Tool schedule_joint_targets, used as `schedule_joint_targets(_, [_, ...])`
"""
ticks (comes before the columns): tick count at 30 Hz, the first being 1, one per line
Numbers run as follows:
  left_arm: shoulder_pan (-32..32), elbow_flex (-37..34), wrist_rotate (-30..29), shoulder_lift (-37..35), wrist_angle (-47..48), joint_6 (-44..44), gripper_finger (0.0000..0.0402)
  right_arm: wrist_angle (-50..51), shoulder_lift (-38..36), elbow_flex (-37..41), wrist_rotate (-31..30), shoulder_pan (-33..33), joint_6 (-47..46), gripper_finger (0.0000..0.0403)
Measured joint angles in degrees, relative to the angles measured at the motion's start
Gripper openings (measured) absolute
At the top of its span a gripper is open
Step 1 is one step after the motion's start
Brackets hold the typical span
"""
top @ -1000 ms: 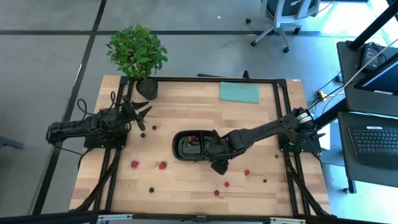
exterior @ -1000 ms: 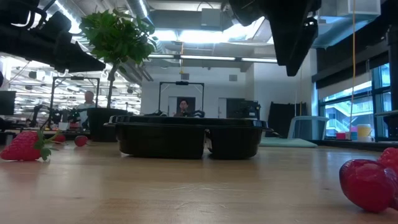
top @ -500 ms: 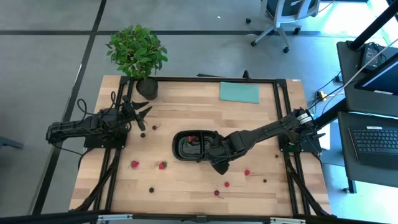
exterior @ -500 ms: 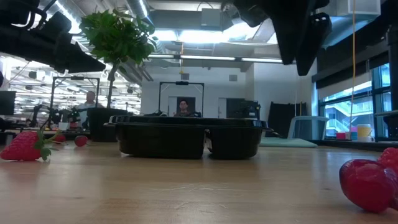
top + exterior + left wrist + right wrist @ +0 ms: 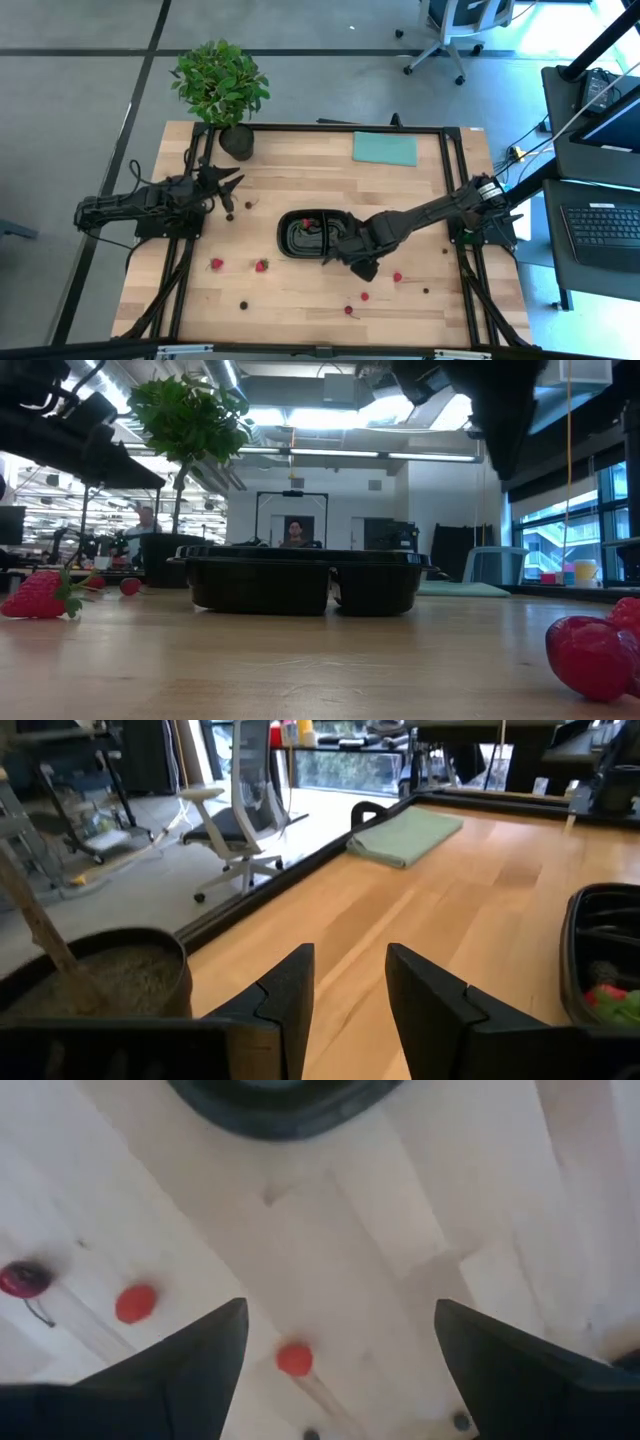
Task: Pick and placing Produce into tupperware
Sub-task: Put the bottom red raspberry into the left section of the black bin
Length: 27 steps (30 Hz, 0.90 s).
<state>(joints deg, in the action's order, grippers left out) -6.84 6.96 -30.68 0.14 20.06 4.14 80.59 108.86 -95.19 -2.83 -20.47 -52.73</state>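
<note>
One black tupperware [image 5: 312,234] was seen mid-table, one strawberry [image 5: 308,223] inside. Five red pieces [image 5: 261,265] and five dark berries [image 5: 244,305] were counted outside. Right gripper [image 5: 352,262] was spread wide, left gripper [image 5: 226,184] slightly parted.

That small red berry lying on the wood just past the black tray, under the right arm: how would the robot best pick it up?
From straight above, I would guess. The red berry is small, round and lies apart from the tupperware on bare table, so any side works. The right end effector, open above it, could drop its fingers either side of its widest middle.
</note>
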Motion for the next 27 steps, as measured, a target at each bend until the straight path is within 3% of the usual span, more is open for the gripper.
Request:
schedule_joint_targets(5, [0.0, 0.0, 0.3, 0.0, 0.2, 3.0, 0.0120, -6.1, -2.9, 8.0, 0.1, -1.4, -1.9, 0.0321])
schedule_joint_targets(12, [0.0, 0.0, 0.3, 0.0, 0.1, 1.4, 0.0120, -27.6, -12.8, 26.1, 2.5, -0.3, -9.9, 0.0321])
schedule_joint_targets(21, [0.0, 0.0, 0.3, 0.0, 0.1, 1.4, 0.0120, -40.7, -14.5, 27.4, 2.4, -0.8, -8.4, 0.0321])
schedule_joint_targets(27, [0.0, 0.0, 0.3, 0.0, 0.1, 1.4, 0.0120, -40.2, -12.8, 26.6, 2.6, -1.3, -6.9, 0.0321])
